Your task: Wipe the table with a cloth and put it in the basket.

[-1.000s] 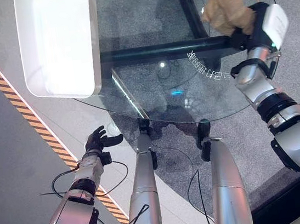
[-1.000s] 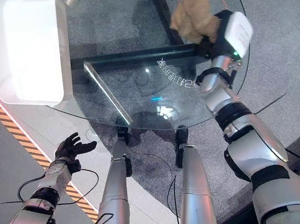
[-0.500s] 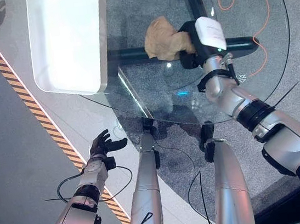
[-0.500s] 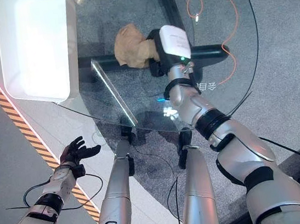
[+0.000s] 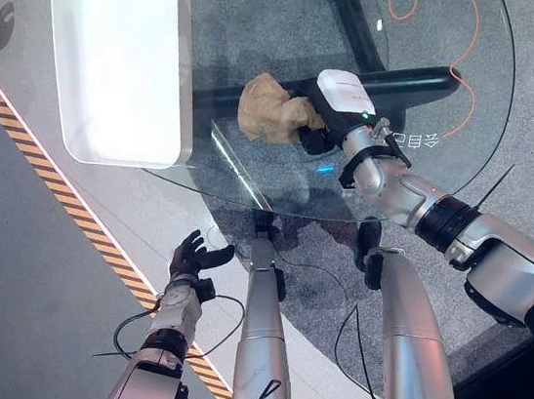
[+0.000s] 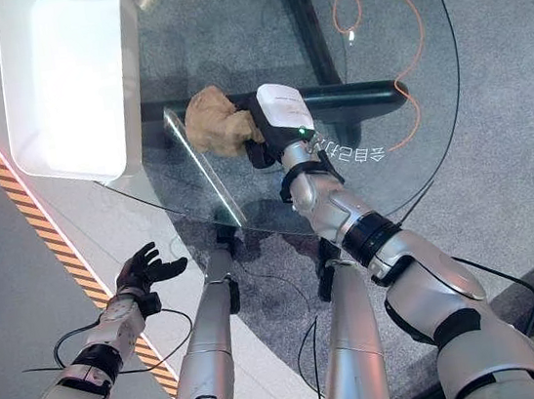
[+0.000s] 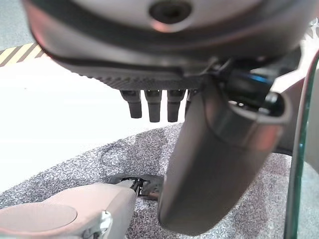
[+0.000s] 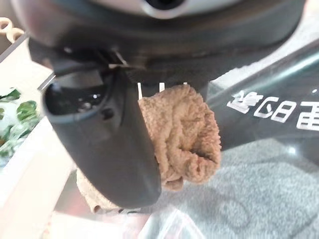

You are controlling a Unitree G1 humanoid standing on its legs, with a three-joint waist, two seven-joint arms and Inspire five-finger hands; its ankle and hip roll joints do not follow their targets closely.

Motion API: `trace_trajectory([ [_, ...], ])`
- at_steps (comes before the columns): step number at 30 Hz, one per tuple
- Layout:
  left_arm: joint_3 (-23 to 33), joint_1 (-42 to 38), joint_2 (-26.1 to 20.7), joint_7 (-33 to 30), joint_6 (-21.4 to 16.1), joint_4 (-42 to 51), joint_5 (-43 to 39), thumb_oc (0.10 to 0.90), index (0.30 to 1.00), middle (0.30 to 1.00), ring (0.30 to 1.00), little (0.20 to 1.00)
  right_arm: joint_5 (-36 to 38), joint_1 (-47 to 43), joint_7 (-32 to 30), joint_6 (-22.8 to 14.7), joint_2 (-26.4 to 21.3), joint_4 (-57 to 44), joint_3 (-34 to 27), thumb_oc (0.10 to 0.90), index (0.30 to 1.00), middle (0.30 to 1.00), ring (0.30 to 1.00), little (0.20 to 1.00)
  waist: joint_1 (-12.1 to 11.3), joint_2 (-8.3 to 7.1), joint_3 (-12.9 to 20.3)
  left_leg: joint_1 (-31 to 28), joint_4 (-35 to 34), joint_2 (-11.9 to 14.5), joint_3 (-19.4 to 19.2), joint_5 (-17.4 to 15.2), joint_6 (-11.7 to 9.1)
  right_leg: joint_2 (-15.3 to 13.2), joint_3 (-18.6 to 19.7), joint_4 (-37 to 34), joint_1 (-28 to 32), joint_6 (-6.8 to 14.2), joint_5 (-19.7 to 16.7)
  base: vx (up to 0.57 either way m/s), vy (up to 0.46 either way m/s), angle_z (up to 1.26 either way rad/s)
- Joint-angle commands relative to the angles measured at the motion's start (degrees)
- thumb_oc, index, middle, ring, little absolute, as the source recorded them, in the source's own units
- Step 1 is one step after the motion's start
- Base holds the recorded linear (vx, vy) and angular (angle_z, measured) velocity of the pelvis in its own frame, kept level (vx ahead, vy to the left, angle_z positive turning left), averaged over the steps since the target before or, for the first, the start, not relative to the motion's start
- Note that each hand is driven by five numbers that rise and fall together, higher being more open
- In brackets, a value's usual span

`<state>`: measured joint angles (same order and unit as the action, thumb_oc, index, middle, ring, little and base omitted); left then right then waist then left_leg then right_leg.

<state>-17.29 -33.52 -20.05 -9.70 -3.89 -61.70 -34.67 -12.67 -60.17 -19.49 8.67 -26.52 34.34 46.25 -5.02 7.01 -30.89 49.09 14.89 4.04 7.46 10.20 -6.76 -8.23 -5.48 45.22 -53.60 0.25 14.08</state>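
Observation:
A crumpled tan cloth (image 5: 263, 111) rests on the round glass table (image 5: 427, 70), near its left part. My right hand (image 5: 330, 117) is shut on it from the right; the right wrist view shows the cloth (image 8: 184, 129) bunched between the thumb (image 8: 109, 149) and the fingers. The white rectangular basket (image 5: 119, 158) sits on the table's far left, a short way left of the cloth. My left hand (image 5: 191, 259) hangs open below the table's near-left edge, over the floor, holding nothing; its fingers (image 7: 152, 104) are straight in the left wrist view.
A dark bar of the table frame (image 5: 399, 84) runs under the glass behind the cloth. An orange line (image 5: 438, 0) curls on the glass tabletop at the far right. A yellow-black hazard stripe (image 5: 61, 207) crosses the floor on the left.
My right hand has slid the cloth leftwards across the glass, from the far right to near the basket. The left hand has barely moved. The camera has shifted slightly.

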Motion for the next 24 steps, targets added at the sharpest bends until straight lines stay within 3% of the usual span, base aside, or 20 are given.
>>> trace_trajectory([
  [1,1.26,0.44,-0.24,-2.17,-2.12,-1.69,1.03,0.800,0.900,0.900,0.900,0.900,-2.70,-0.27,3.04,-5.23,5.58,-7.39,3.41,0.100,0.300,0.300,0.300,0.200,0.17,0.56,1.10,-1.15,7.36,-7.19,-7.46,-8.00,6.63,3.69,-2.30,-13.57,2.42,-0.46,-8.46,0.00,0.000,0.00],
  [10,1.83,-0.02,-0.76,-1.98,-2.11,-2.00,-0.29,0.800,0.900,0.900,0.900,0.900,-2.62,3.59,4.35,-5.53,6.58,-9.44,4.13,0.100,0.300,0.300,0.300,0.200,0.71,0.15,1.10,-1.12,6.93,-7.09,-7.59,-7.65,6.57,3.82,-2.14,-14.05,2.38,-0.38,-8.79,0.00,0.000,0.00],
  [16,2.38,-1.12,-1.05,-0.99,-2.23,-3.20,-3.31,0.800,0.900,0.900,0.900,0.900,-0.15,3.67,-0.66,-4.37,6.45,-8.93,3.14,0.100,0.300,0.300,0.300,0.200,1.01,0.03,1.10,-1.22,6.87,-6.99,-7.63,-7.54,6.52,3.80,-1.89,-14.02,2.32,-0.25,-9.03,0.00,0.000,0.00],
  [22,4.58,-0.78,-0.42,-0.01,-4.35,-3.86,-11.42,0.800,0.900,0.900,0.900,0.900,4.11,2.59,-6.34,-4.52,6.21,-6.00,0.01,0.100,0.300,0.300,0.300,0.200,0.99,0.35,1.10,-1.37,7.12,-6.76,-7.84,-7.72,6.51,3.56,-1.74,-13.80,2.39,-0.23,-9.02,0.00,0.000,0.00],
  [24,7.66,-0.68,-0.46,-3.00,-8.48,-3.30,-18.54,0.800,0.900,0.900,0.900,0.900,8.36,2.28,-11.28,-4.49,6.17,-5.50,-3.51,0.100,0.300,0.300,0.300,0.200,0.97,0.50,1.10,-1.47,7.46,-6.72,-7.82,-7.94,6.56,3.43,-1.63,-13.23,2.33,-0.30,-8.74,0.00,0.000,0.00],
])
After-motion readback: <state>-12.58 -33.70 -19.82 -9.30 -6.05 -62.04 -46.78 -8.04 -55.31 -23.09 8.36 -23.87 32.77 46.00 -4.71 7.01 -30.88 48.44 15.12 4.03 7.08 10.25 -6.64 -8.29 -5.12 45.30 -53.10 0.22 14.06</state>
